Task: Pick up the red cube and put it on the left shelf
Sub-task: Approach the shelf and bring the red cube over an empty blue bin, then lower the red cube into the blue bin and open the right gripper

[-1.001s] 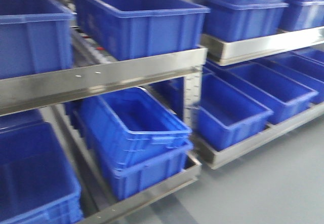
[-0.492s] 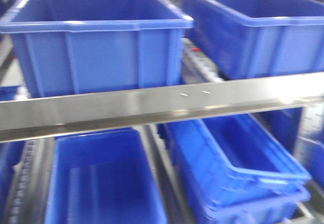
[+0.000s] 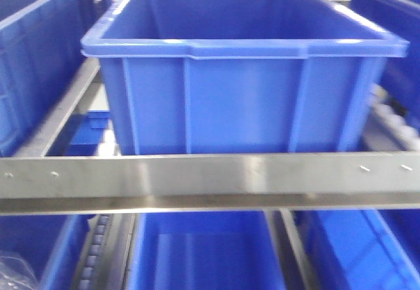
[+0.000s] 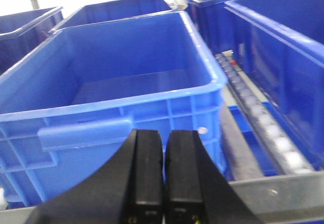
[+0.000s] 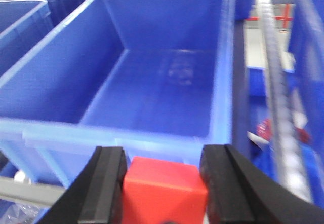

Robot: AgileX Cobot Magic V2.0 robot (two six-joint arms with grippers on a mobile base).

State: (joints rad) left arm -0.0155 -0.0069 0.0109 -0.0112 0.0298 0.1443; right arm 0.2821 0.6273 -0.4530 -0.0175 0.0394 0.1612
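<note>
My right gripper is shut on the red cube, held between its two black fingers in front of the near rim of an empty blue bin. My left gripper is shut and empty, in front of the near wall of another empty blue bin. In the front view a large blue bin stands on the upper shelf level behind a steel rail. Neither gripper shows in the front view.
More blue bins stand at left and right, and on the lower level. Roller tracks run between the bins. A steel shelf edge crosses below the left gripper.
The front view has swung left along the shelving: the bins have slid to the right in the frame, and one upper bin now sits centred and closer. The view is less blurred.
</note>
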